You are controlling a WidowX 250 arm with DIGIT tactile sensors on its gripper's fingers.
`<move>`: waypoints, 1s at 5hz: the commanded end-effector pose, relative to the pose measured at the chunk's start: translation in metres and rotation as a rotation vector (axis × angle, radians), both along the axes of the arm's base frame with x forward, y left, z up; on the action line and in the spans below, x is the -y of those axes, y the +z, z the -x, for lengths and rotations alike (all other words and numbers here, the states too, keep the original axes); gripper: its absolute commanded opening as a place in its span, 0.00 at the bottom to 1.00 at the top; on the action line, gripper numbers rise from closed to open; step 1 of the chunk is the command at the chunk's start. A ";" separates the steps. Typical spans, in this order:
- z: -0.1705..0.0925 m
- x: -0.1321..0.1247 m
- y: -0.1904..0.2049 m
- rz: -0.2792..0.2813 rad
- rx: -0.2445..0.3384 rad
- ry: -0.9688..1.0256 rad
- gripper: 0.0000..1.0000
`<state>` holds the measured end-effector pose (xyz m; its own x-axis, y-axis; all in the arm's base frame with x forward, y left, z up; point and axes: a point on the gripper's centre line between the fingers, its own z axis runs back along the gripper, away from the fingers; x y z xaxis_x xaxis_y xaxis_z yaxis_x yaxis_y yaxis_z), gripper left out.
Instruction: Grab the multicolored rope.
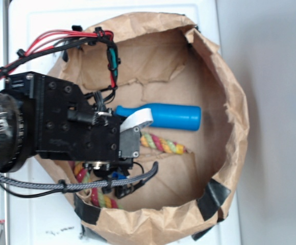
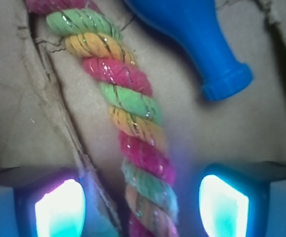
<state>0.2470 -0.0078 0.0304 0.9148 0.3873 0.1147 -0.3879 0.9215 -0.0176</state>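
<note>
Multicolored rope is seen running slantwise up the wrist view between the two fingers of the tool, which is spread wide, with a gap left on either side of the cord; nothing is gripped. The twisted red, yellow and pale green strands are laid on the brown paper floor of a crumpled paper bag, and whether the fingertips are touching that floor cannot be told. Ahead of the tool and off to its right finger's side, a blue bottle is seen lying apart from the rope, its capped neck pointed back toward the tool. In the exterior view the tool is held low inside the bag, the rope is partly covered by the black wrist, and the bottle is found just beside the rope. The bag is rested on a white tabletop.
</note>
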 end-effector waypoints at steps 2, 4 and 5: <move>0.005 0.008 0.021 0.019 0.067 -0.010 0.00; 0.002 0.004 0.078 0.063 0.192 0.001 0.00; -0.007 0.001 0.128 0.144 0.224 -0.014 0.00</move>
